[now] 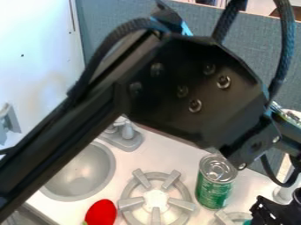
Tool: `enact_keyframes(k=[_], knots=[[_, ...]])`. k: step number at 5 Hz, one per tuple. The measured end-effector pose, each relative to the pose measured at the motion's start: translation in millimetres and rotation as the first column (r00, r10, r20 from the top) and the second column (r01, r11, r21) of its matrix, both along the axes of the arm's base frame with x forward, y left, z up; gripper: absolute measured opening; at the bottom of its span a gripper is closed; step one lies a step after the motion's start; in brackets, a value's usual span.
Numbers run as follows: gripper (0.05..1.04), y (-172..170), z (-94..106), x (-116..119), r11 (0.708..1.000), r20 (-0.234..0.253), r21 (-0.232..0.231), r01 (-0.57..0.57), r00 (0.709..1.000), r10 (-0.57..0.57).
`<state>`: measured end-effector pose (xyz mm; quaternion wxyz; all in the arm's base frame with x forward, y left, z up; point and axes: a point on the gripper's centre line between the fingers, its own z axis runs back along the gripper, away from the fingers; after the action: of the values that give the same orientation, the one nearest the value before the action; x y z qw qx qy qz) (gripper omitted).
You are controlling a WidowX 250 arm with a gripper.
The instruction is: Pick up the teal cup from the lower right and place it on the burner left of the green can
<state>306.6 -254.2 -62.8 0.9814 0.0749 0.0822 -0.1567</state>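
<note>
One green can (214, 193) stands upright on the surface (159, 147), just beside a burner (132, 203). The black gripper (275, 214) is to its right, near the lower edge; whether it is spread, pressed together or pinching anything, I cannot tell. A low sideways swing of the arm (188, 88) could clip the tall can and topple it. Counted outward: two burners, one red object (101, 212), one basin (82, 173), one faucet (125, 135).

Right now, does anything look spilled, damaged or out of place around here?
Nothing visible looks spilled or damaged; the green can stands upright beside the burner. Only a faint brownish smudge on the white panel looks slightly off, like dirt.
</note>
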Motion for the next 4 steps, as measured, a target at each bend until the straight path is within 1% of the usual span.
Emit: enact_keyframes(k=[1, 2, 3, 4], knots=[[0.665, 1, -8.8, 1, 1.000, -0.007, 0.022, -0.006, 1.000, 0.007], [0.363, 6, -8.4, 5, 0.999, -0.006, 0.024, -0.031, 0.999, 0.031], [0.196, 15, -9.2, 5, 0.998, -0.014, 0.039, -0.045, 0.999, 0.046], [0.141, 21, 5.3, -2, 0.999, -0.015, 0.038, -0.037, 0.999, 0.037]])
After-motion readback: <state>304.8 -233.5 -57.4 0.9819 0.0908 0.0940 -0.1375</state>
